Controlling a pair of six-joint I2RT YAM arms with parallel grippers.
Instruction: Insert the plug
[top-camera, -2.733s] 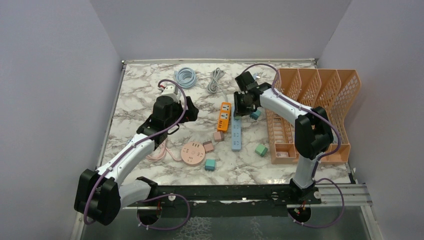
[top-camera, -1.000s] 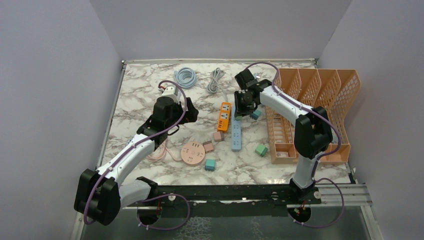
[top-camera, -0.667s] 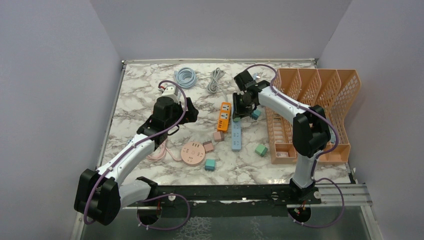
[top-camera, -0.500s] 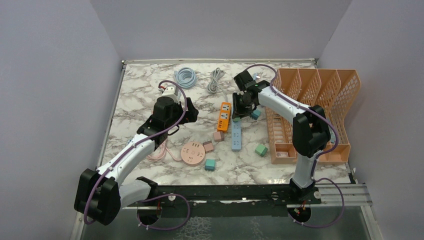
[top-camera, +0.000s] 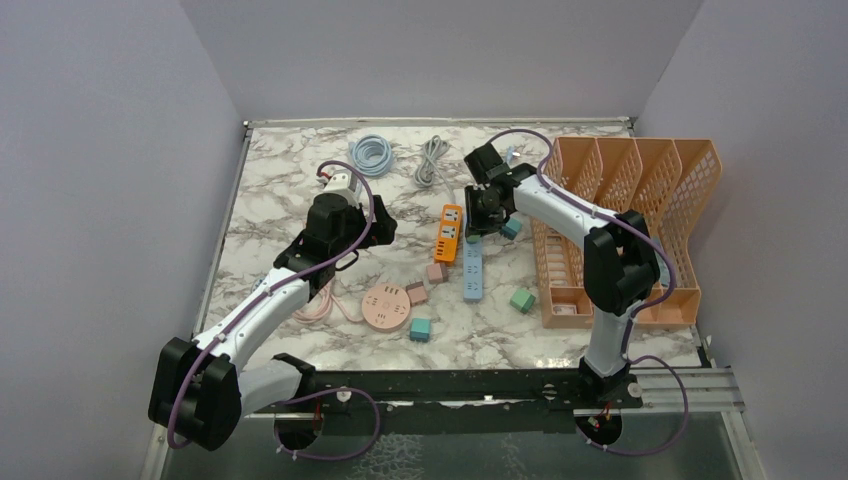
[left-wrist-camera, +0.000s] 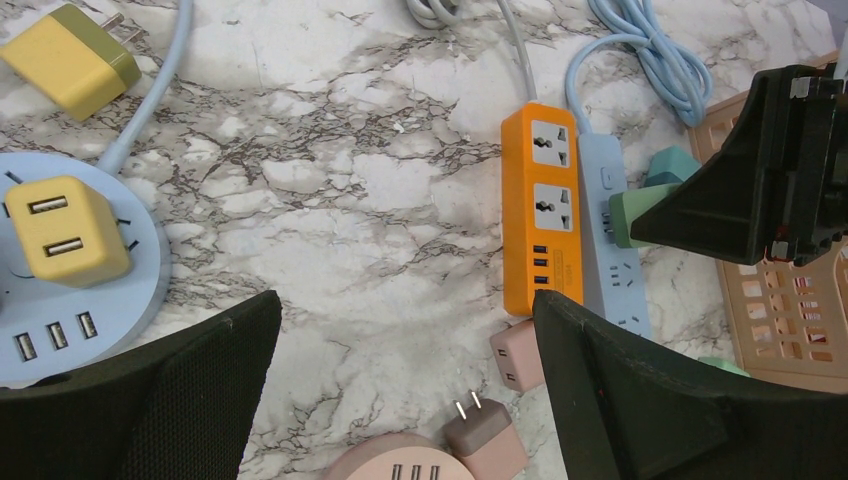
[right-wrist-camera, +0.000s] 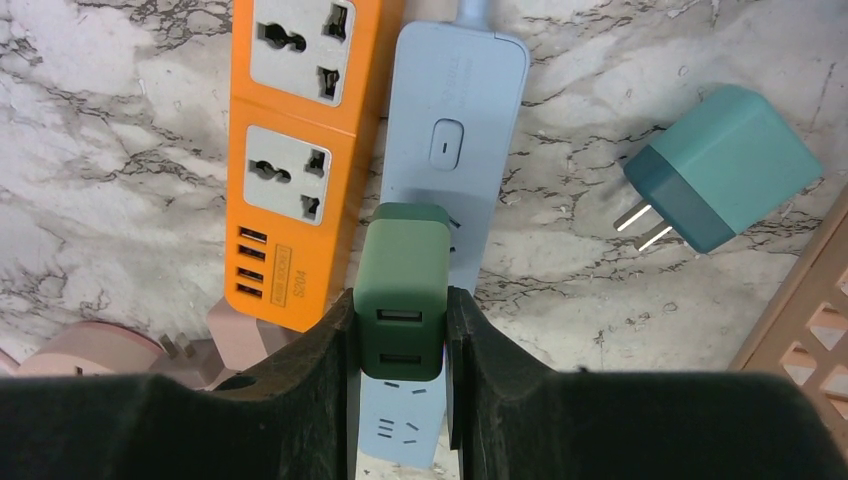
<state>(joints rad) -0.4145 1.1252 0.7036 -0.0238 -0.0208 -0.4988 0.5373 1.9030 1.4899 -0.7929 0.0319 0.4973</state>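
Note:
My right gripper (right-wrist-camera: 401, 325) is shut on a green plug (right-wrist-camera: 402, 290), a block with two USB ports on its face. It holds the plug over the upper sockets of the blue power strip (right-wrist-camera: 450, 150), which lies beside the orange power strip (right-wrist-camera: 290, 130). In the top view the right gripper (top-camera: 481, 218) is at the far end of the blue strip (top-camera: 472, 268). My left gripper (left-wrist-camera: 405, 345) is open and empty above bare marble, left of the orange strip (left-wrist-camera: 540, 205). The plug's prongs are hidden.
A teal plug (right-wrist-camera: 715, 175) lies right of the blue strip. An orange file rack (top-camera: 625, 225) stands at the right. A pink round hub (top-camera: 386, 306), pink plugs (top-camera: 436, 271), teal plugs (top-camera: 522, 299), a blue round hub with a yellow plug (left-wrist-camera: 60, 230) and coiled cables (top-camera: 371, 153) lie around.
My right gripper with the green plug has hardly moved. The left arm has not moved.

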